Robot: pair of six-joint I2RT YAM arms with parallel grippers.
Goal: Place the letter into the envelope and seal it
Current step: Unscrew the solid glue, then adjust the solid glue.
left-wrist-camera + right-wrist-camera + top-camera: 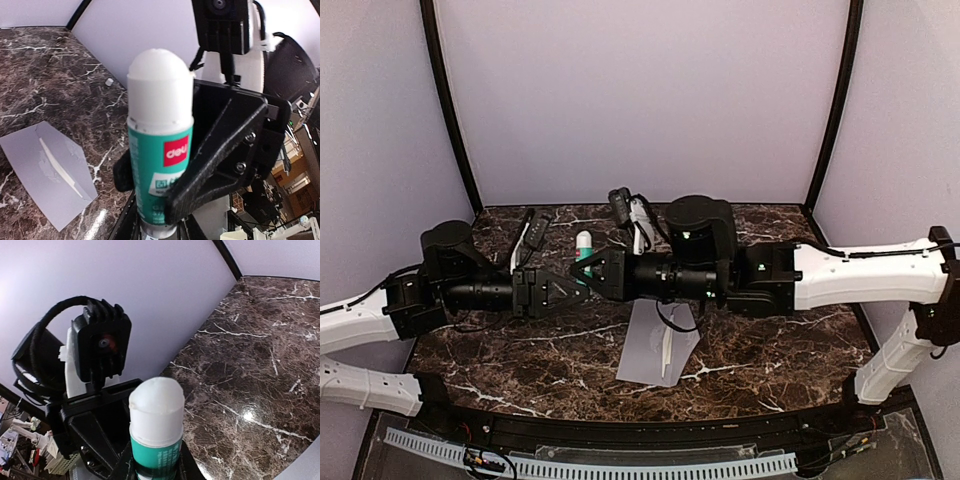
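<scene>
The glue stick [584, 243] is clamped between the closed left gripper [576, 286] and right gripper [584, 268], at the frame's middle. Lower down, the letter [667, 352], a narrow pale strip, is laid on the grey envelope [642, 350].

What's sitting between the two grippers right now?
A green glue stick with a white cap, upright, gripped by both the left gripper and the right gripper. The top view shows it; both wrist views confirm.
</scene>
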